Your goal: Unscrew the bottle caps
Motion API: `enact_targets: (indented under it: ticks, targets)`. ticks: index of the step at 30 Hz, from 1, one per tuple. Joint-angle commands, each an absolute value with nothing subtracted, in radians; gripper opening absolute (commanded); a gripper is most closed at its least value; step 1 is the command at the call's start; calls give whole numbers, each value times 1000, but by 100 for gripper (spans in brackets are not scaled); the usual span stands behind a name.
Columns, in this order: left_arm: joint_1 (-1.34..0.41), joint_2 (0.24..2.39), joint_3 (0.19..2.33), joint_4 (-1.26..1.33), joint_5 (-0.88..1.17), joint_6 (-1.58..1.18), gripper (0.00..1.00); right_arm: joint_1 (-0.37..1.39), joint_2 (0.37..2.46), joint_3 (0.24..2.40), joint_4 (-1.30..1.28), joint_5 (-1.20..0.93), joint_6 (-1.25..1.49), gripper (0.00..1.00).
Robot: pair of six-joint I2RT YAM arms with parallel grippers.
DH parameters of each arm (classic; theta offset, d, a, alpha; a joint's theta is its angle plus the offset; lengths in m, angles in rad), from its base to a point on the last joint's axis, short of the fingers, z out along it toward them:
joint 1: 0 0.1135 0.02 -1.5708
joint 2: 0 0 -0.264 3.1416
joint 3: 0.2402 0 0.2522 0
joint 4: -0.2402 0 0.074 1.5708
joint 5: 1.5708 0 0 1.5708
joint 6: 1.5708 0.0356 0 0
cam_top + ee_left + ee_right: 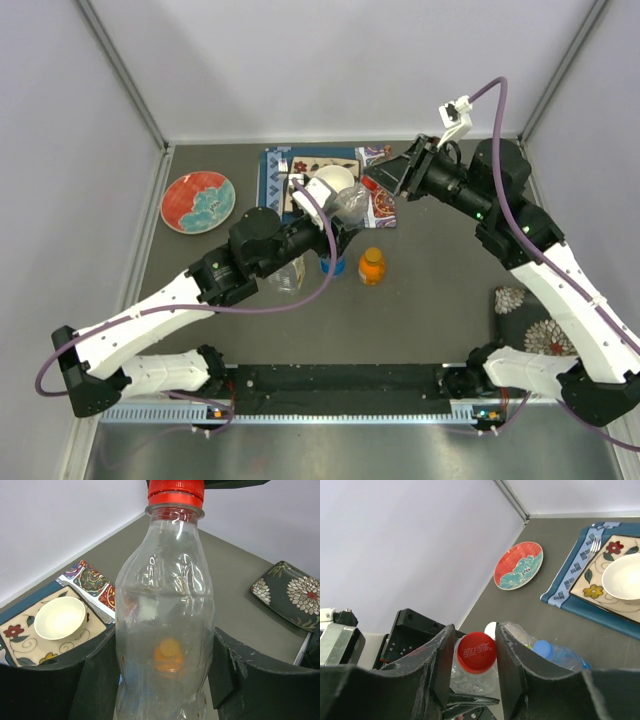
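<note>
My left gripper (165,680) is shut on the body of the slim clear bottle (165,605) (350,200) and holds it up off the table, tilted toward the right arm. Its red cap (476,652) sits between the fingers of my right gripper (475,637), which are not yet shut on it; the cap also shows in the top view (372,184). The squat orange bottle (372,266), the blue-tinted bottle with its blue cap (543,649) and the wide clear bottle (288,272) with its white cap (491,629) stand on the table below.
A white bowl (335,180) sits on a patterned placemat (275,175) at the back. A red plate (198,201) lies at the left. A dark flowered plate (530,320) lies at the right under the right arm.
</note>
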State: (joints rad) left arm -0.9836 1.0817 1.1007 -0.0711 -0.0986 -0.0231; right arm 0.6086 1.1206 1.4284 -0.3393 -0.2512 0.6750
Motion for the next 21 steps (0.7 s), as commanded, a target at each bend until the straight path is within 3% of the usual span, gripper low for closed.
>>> enact_targets:
  ticks: [1,6,13,16,21]
  targets:
    - [-988,1051,1098,-9,-112,-15,21,623,1127,1425,-285,-285,692,38]
    - [-988,1048,1092,20,-138,-15,21,624,1123,1402,-284,-290,698,50]
    - [-988,1043,1086,26,-141,-14,21,624,1118,1387,-282,-285,699,47]
    - [-988,1040,1081,26,-141,-15,21,624,1114,1381,-273,-290,701,40]
    - [-988,1039,1078,29,-126,-21,21,624,1115,1368,-256,-308,704,3]
